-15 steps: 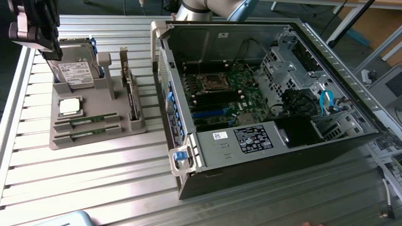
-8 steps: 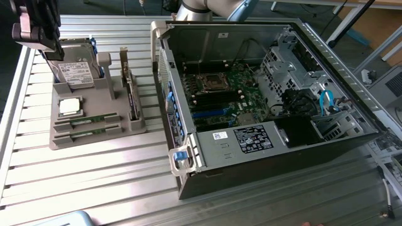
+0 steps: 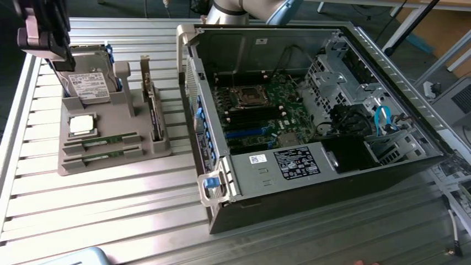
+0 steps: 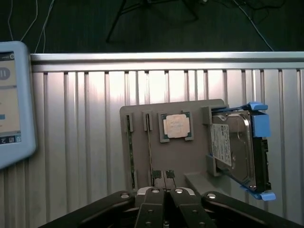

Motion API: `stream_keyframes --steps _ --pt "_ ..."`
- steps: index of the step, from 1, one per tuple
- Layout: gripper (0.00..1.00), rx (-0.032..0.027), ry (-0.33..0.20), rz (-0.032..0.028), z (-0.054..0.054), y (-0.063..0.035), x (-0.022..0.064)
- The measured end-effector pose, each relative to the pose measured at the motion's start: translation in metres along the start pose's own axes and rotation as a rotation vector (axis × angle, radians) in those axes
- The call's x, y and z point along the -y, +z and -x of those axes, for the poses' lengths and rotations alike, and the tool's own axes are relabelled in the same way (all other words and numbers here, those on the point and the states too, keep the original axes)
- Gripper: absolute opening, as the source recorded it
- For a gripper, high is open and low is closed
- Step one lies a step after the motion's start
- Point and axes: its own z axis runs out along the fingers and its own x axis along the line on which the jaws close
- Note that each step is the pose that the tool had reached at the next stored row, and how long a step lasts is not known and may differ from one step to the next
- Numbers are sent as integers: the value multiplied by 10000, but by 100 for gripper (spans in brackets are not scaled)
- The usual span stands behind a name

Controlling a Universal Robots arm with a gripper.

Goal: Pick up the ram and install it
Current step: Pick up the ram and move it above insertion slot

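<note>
**Hand clenched, empty, over tray**

Ribbed desk (image 3: pixel 110 210) carries open PC case (image 3: pixel 235 52) at ext. view's right, grey tray (image 3: pixel 121 124) at left. Hand (image 3: pixel 55 52) hangs above tray near HDD (image 3: pixel 88 85), clenched shut, nothing held. CPU (image 3: pixel 81 124) sits beside HDD. Ram (image 3: pixel 103 142) & 2nd ram (image 3: pixel 101 157) lie in tray slots, untouched.

On the worktop (image 3: pixel 110 210) a holder (image 3: pixel 151 150) sits to the exterior view's left of the computer case (image 3: pixel 294 187). In the holder two ram sticks (image 3: pixel 101 141) lie side by side in front, the processor (image 3: pixel 81 124) behind them, and the hard drive (image 3: pixel 88 84) rearmost, apparently leaning.
</note>
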Motion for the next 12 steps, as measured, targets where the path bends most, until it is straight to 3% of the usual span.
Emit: stream_keyframes --steps 4,5,8,9,12 --pt "11 -18 -245 -57 1 -1 0" --pt "11 -18 -251 -118 1 -1 -5" --pt "11 -23 -305 -419 0 0 -14" --pt "11 -24 -316 -462 0 0 -14" --pt "11 -24 -317 -464 0 0 -14"
